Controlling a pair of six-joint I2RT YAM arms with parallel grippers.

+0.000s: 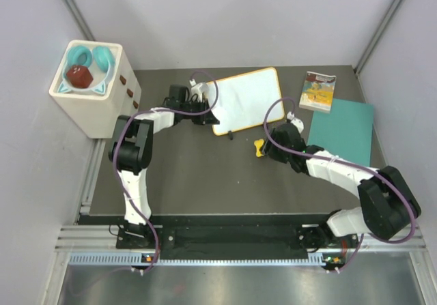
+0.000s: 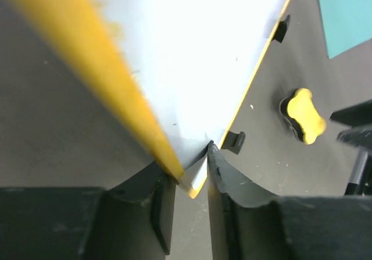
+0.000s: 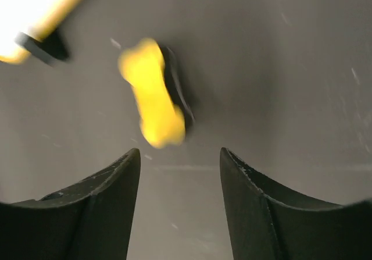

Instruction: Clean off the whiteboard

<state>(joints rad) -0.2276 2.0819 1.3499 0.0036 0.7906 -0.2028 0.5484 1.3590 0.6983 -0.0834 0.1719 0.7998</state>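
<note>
Two arms reach over a dark mat [image 1: 205, 182]. Far left, off the mat's edge: white box [image 1: 92, 110] with a teal item [image 1: 104, 57] and a red block [image 1: 79, 77] on top.

Left gripper [image 1: 207, 114] is at the near-left corner of the whiteboard [image 1: 249, 97], and its fingers pinch that corner. Left wrist view shows the orange rim pressed against one finger [image 2: 165, 199] and the white face meeting the other; overhead hides this contact under the wrist.

Whiteboard sits mid-mat toward the far edge, skewed, its face plain white. A black foot [image 1: 232, 136] pokes out at the near edge.

Yellow eraser [image 1: 258, 147] lies just beside the board's near-right corner, apart from it. Right gripper [image 1: 268, 145] is next to the eraser, fingers spread with nothing between them. Right wrist view has the eraser blurred, ahead of the tips and untouched.

Book [image 1: 318, 91] is far right; cover print too small to read. Teal sheet [image 1: 345, 131] lies beside it, by the mat's right edge.

A wide stretch of mat runs between the board and the arm bases.
</note>
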